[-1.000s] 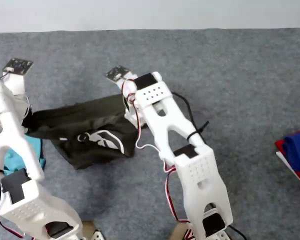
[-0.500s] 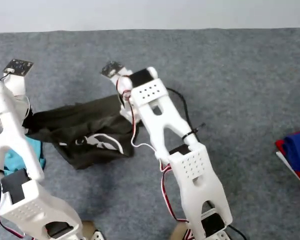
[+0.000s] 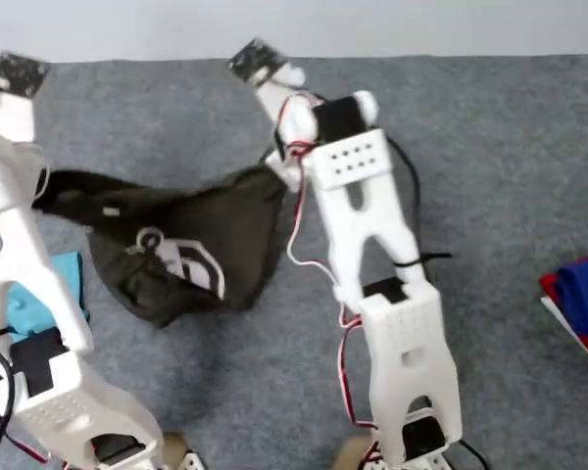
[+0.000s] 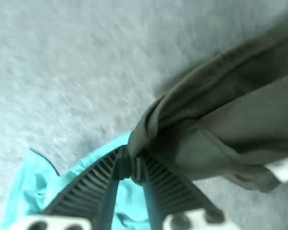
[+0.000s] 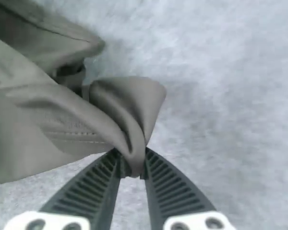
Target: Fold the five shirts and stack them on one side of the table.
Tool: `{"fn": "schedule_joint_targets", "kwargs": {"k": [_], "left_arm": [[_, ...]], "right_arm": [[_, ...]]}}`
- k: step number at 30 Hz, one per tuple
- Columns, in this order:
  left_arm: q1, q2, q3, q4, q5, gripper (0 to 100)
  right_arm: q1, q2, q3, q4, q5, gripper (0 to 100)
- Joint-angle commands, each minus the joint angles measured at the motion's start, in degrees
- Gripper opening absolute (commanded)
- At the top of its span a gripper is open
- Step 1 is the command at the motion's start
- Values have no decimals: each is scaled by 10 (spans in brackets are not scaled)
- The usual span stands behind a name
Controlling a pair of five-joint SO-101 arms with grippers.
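Limp, creased dark olive shirt [image 3: 225,211]

White perforated arms [image 3: 353,166], red-white cables [image 3: 297,196], black ribbed claws [image 5: 132,167].

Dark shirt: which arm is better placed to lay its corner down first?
Probably right: the right gripper pinches the dark shirt over bare table, while the left gripper holds its corner above a teal shirt.

A robotics lab bench, by the look of it: a tabletop [image 3: 490,147] covered in grey felt-like fabric, a plain pale wall [image 3: 421,24] behind, and white plastic arms [image 3: 372,225] with exposed wires [image 3: 296,201].
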Motion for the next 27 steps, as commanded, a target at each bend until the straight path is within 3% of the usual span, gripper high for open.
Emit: {"fn": "schedule_joint_targets", "kwargs": {"k": [1,12,21,27], "left_arm": [[43,-62,-58,15,14,7],[206,-193,-82,15,14,7],[165,-258,164,16,11,7],[121,-285,364,14,-49,7]], "right_arm": [[29,-103,-34,23,15,11],[103,-285,-8,25,70,11],[106,-325,329,24,80,11],[103,-326,449,24,78,11]]}}
